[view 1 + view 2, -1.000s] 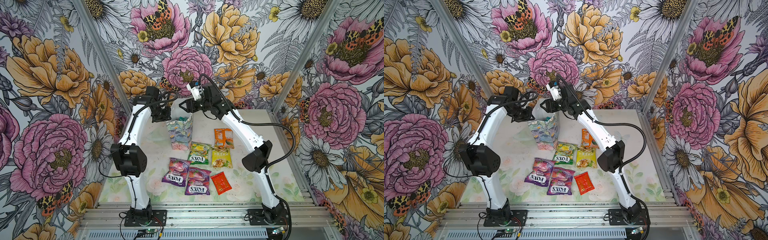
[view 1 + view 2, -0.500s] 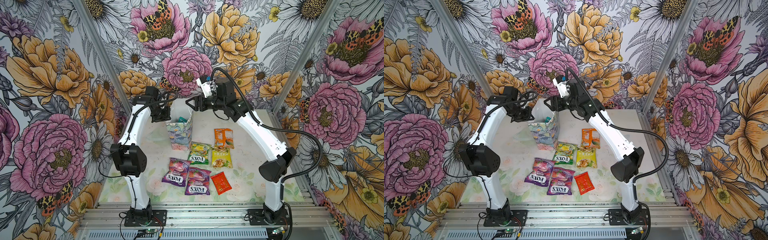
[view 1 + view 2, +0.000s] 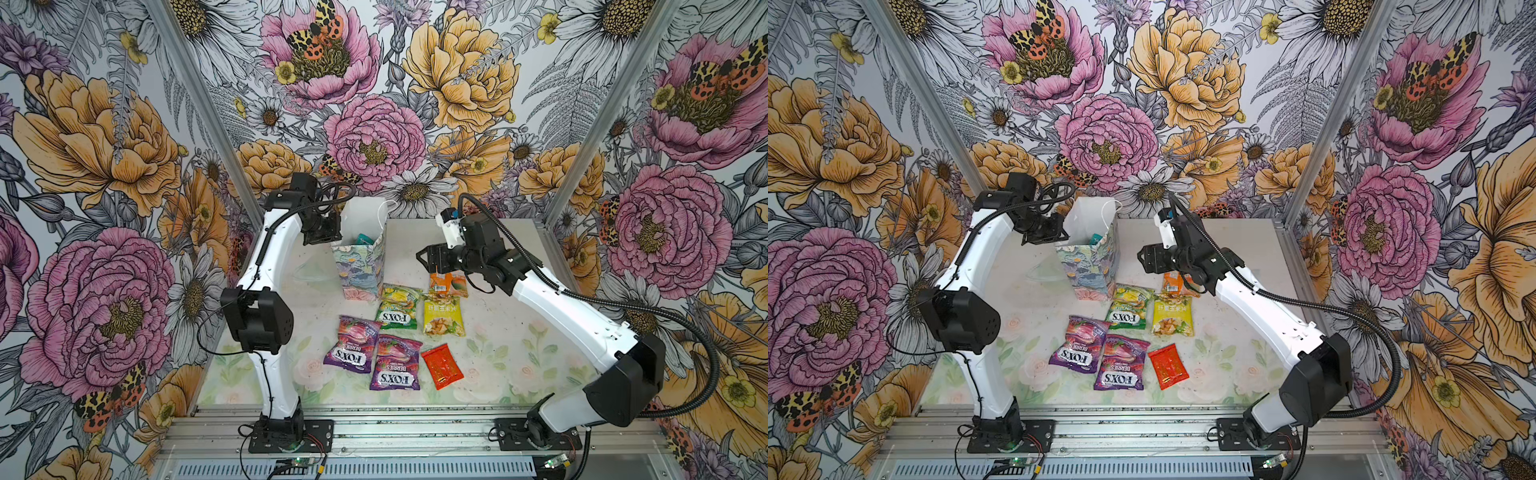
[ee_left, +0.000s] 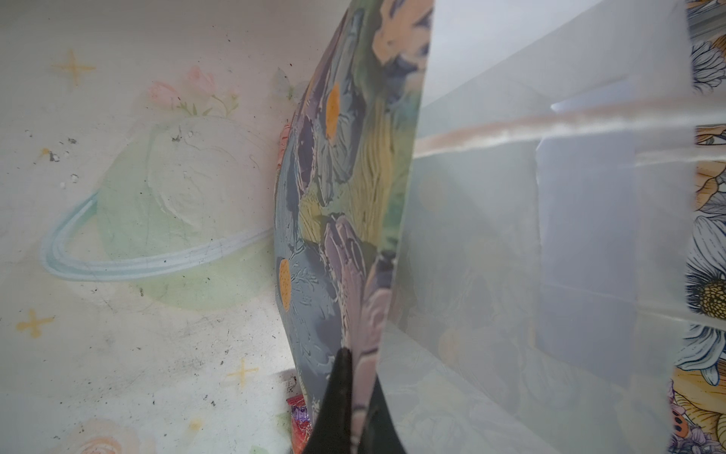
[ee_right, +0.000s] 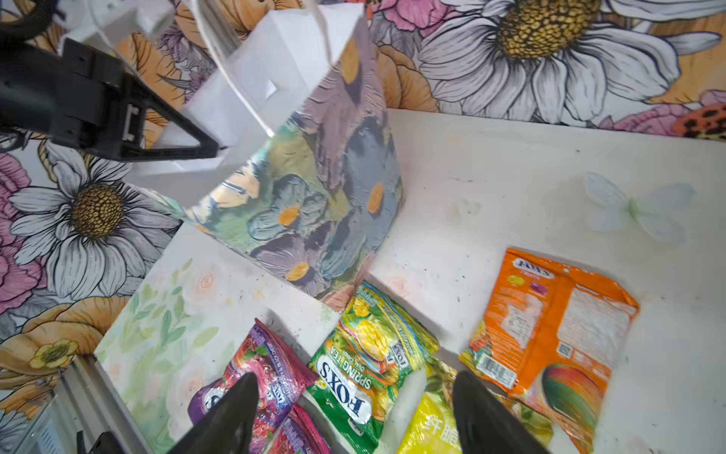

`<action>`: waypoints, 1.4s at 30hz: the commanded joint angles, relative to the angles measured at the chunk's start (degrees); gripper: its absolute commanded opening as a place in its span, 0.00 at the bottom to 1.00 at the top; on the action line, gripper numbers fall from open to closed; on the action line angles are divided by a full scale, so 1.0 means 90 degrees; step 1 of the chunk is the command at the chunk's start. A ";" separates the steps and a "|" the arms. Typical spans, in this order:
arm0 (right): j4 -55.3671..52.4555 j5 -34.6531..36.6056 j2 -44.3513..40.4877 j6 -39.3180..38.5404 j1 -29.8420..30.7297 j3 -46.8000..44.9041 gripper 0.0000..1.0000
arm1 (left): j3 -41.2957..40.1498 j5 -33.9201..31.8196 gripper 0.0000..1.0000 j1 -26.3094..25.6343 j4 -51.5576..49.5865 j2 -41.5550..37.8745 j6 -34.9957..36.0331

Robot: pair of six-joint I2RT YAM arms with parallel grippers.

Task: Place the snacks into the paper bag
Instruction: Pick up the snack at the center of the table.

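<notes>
Left gripper (image 4: 355, 416) clamps the paper bag (image 3: 360, 266) at its rim, one teal packet (image 3: 365, 239) visible inside. Right gripper (image 5: 353, 387) hangs spread and empty, six snacks (image 3: 397, 309) lying on the table (image 3: 498, 332) beneath it.

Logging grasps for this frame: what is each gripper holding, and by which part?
The left gripper is shut on the paper bag, pinching the top edge of one wall. The right gripper is open and holds nothing.

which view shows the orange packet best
The right wrist view: the orange packet lies close and nearly whole. In both top views it is small, partly behind the right arm. The left wrist view misses it.
</notes>
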 commanded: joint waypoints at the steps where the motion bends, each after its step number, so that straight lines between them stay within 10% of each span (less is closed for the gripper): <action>1: 0.0371 0.0325 -0.0577 0.0315 -0.0132 -0.0719 0.84 | -0.0094 0.0117 0.00 0.0064 -0.0016 -0.0235 0.0046; 20: 0.1145 -0.0179 -0.1442 0.1730 -0.0519 -0.3848 0.89 | -0.0116 0.0096 0.00 0.0076 -0.0018 -0.0272 0.0058; 42: 0.2129 -0.0527 0.0065 0.1237 -0.1133 -0.4007 0.75 | -0.0139 0.0079 0.00 0.0021 -0.0022 -0.0281 0.0063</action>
